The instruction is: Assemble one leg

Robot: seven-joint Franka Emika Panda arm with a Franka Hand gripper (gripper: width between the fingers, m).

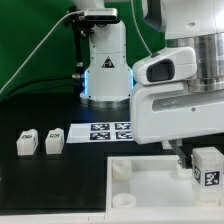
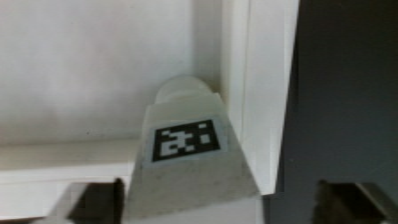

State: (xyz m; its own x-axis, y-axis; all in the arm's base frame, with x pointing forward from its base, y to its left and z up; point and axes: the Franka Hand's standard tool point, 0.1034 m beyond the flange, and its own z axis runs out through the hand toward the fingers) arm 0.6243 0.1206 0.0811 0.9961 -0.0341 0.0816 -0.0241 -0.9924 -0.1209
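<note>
A white leg (image 1: 207,166) with a black-and-white marker stands upright at a near corner of the white tray (image 1: 150,186), on the exterior view's right. My gripper (image 1: 197,158) hangs over it with the fingers on either side. In the wrist view the leg (image 2: 187,150) lies between the dark fingertips (image 2: 98,200), close to one and with a clear gap to the other. The jaws stand open around the leg and do not clamp it. The tray's raised wall (image 2: 267,90) runs beside the leg.
Two more white legs (image 1: 27,142) (image 1: 54,141) stand on the black table at the exterior view's left. The marker board (image 1: 110,131) lies in front of the robot base (image 1: 105,70). A round corner socket (image 1: 122,168) shows on the tray.
</note>
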